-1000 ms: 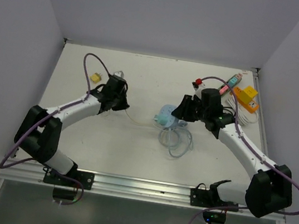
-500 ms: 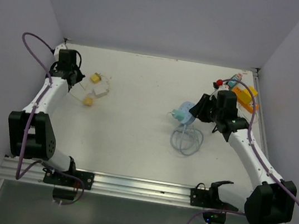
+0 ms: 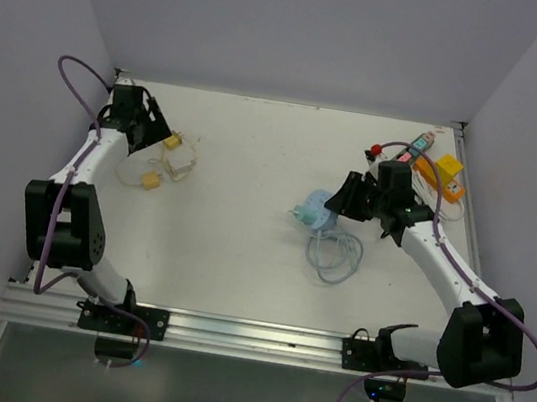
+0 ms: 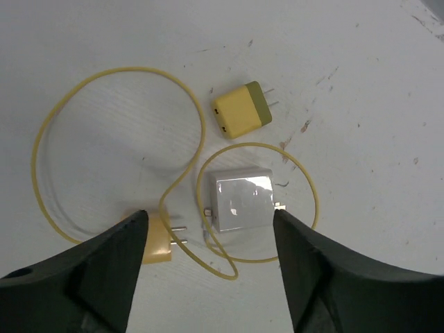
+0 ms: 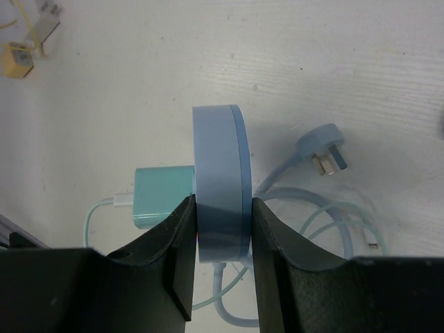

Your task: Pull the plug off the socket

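Observation:
The round blue socket [image 5: 218, 159] is held up off the table with my right gripper [image 5: 222, 208] shut on its rim; in the top view it is right of the table's middle [image 3: 315, 211]. A teal charger [image 5: 161, 196] sits plugged into its left face. The yellow plug [image 4: 158, 239], with two bare pins showing, lies on the table at the far left [image 3: 150, 180] with its yellow cable [image 4: 111, 71] looped round it. My left gripper [image 4: 209, 218] hangs open above it, holding nothing.
A white cube adapter [image 4: 243, 199] and a yellow charger [image 4: 241, 110] lie beside the yellow plug. The socket's pale blue cable [image 3: 336, 255] coils toward the front, ending in a blue plug [image 5: 322, 148]. An orange block [image 3: 444, 174] and small items sit at the back right.
My left arm swung from the table's middle to the far left with the yellow plug, then opened and left it lying there. The right gripper kept the socket, shifting slightly.

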Robot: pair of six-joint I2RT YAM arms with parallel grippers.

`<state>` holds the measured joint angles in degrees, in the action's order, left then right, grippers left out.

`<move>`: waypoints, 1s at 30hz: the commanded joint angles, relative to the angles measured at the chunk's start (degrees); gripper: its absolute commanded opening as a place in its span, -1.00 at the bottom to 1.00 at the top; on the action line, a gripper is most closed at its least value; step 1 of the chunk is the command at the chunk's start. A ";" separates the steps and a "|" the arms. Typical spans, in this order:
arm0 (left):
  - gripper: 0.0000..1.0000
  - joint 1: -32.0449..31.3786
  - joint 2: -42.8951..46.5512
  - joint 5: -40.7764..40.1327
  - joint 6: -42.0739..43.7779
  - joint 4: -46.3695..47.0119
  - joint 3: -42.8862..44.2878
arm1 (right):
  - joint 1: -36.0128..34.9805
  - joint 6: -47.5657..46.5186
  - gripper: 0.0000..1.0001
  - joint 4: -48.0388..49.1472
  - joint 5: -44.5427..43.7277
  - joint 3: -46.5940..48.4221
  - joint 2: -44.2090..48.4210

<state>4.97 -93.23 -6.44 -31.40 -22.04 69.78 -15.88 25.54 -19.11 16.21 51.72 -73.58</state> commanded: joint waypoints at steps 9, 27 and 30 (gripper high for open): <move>0.99 -0.31 13.77 11.44 2.57 -3.80 -6.31 | -8.11 0.91 -1.00 8.12 2.25 2.94 -5.78; 0.97 -27.54 15.81 30.68 -3.94 3.92 -15.73 | -16.37 0.74 -1.00 14.45 2.07 8.30 -15.71; 0.94 -29.93 13.44 32.01 -2.10 5.78 -15.38 | -17.43 0.30 -1.00 15.07 2.25 8.57 -15.98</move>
<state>-22.59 -77.45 21.17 -34.37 -21.26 53.82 -32.14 25.63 -8.97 17.28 56.90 -89.78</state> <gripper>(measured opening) 0.978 0.350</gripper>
